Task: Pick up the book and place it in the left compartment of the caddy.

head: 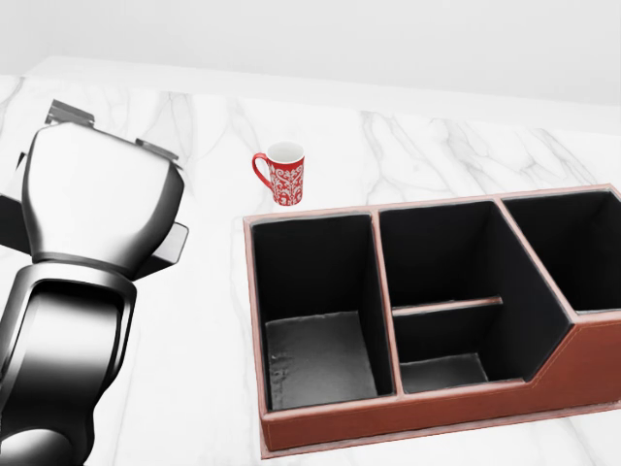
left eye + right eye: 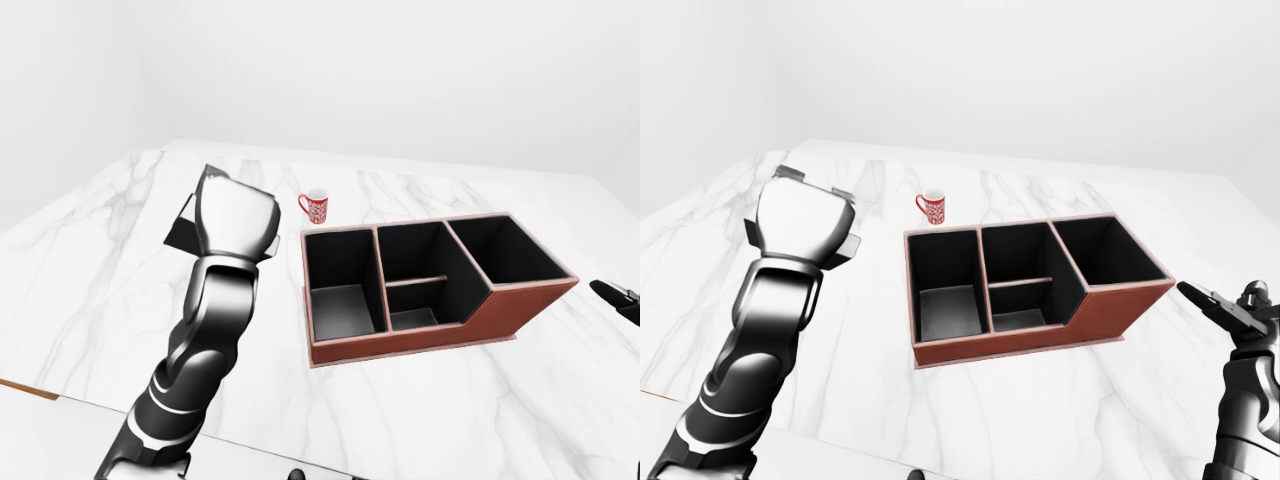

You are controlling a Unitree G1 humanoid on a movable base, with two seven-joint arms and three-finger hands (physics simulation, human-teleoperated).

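Observation:
The brown leather caddy (image 1: pixel 388 419) with black-lined compartments stands right of centre in the head view; its left compartment (image 1: pixel 315 291) holds nothing. My left hand (image 1: pixel 102 194) hangs back-side up over the marble at the left, a hand's width from the caddy's left wall. A dark flat edge, apparently the book (image 2: pixel 183 230), pokes out from behind that hand. The fingers are hidden, so I cannot see whether they close on it. My right hand (image 2: pixel 1230 312) hovers right of the caddy with its fingers spread and nothing in them.
A red patterned mug (image 1: pixel 283 175) stands on the marble just above the caddy's upper left corner. The white marble counter (image 2: pixel 90 300) runs down to an edge at the left-eye view's bottom left (image 2: pixel 30 390).

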